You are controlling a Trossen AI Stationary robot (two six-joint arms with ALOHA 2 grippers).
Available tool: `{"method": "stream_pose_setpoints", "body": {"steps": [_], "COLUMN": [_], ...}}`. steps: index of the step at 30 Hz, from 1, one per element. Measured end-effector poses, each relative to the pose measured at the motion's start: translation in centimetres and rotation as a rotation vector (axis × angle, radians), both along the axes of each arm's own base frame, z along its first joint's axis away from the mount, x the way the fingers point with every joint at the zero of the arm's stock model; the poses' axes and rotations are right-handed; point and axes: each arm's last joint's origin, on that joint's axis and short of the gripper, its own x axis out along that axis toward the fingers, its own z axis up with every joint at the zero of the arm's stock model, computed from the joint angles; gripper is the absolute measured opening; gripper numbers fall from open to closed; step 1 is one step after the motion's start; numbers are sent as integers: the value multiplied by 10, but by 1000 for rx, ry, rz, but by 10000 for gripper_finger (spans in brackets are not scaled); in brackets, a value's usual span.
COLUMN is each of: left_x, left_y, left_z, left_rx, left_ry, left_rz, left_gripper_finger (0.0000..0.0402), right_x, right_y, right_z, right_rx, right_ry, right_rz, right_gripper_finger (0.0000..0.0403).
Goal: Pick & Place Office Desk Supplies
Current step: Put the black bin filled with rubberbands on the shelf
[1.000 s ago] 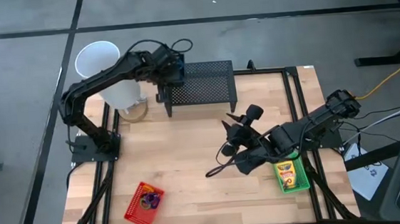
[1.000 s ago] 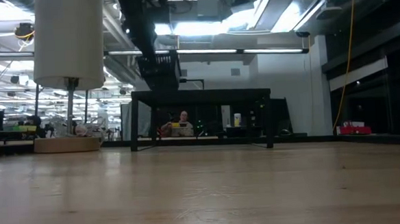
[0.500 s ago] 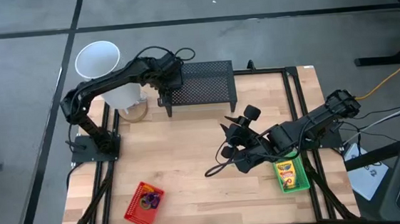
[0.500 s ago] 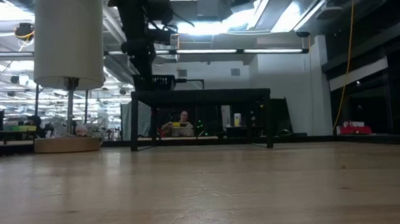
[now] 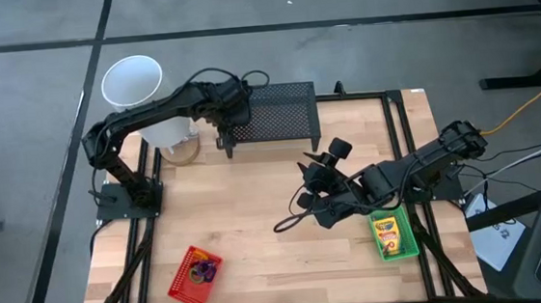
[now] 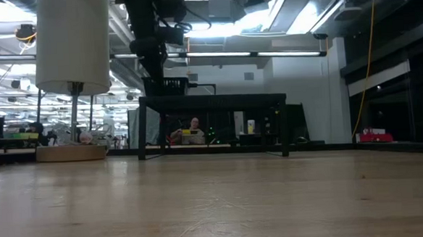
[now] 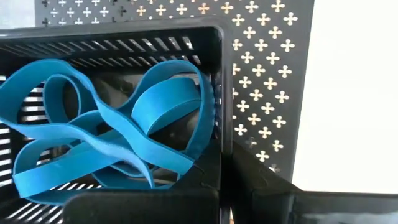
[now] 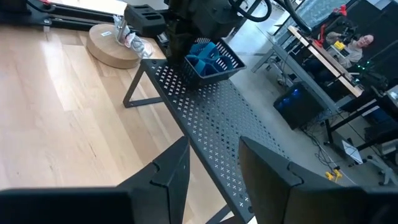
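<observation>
My left gripper (image 5: 223,116) is shut on a small black mesh basket (image 7: 124,56) that holds several blue loops (image 7: 118,134). In the right wrist view the basket (image 8: 212,59) is over the left end of the wide black mesh stand (image 8: 211,130). In the low view it (image 6: 168,87) is right at the stand's top; whether it rests there I cannot tell. My right gripper (image 8: 214,168) stands open with nothing between its fingers, over the table's middle right (image 5: 314,192). A red basket (image 5: 195,274) with loops and a green basket (image 5: 394,236) with a crayon box sit near the front edge. My left gripper holds the black basket by the wall nearest the wrist, beside a corner (image 7: 214,177). It comes from above, slanting down. The fingers themselves show as dark blocks along the bottom of the wrist view. The basket is level and open side up, with the loops inside.
A big white cylinder (image 5: 138,96) on a round wooden base (image 5: 183,151) stands at the far left, close to the stand's left leg. Bare wood lies between the stand and the two baskets in front. People sit at desks in the room beyond the table.
My left gripper has come down with the black basket and drawn a little toward the table's near edge, from well above the stand to right at its top over the left end. The basket has gone from tilted to level. My right gripper has kept its place.
</observation>
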Motion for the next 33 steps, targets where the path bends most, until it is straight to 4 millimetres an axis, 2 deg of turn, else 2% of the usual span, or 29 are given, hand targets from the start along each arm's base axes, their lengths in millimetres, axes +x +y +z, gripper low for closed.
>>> {"method": "stream_pose_setpoints", "body": {"steps": [14,23,30,33], "left_x": [3,3,1,2], "left_y": [-12,-12,-11,-10], "left_z": [1,0,2,13], "left_rx": [2,-1,50,64], "left_ry": [20,25,59,36], "left_rz": [-18,-18,15,18], "left_gripper_finger": [3,4,27,43], "right_x": [0,0,0,0], "right_y": [0,0,0,-1], "right_z": [0,0,0,0], "right_rx": [-2,-2,-1,-1], "right_ry": [2,2,2,2], "right_rz": [1,0,0,-1], "right_gripper_finger": [139,139,139,139]}}
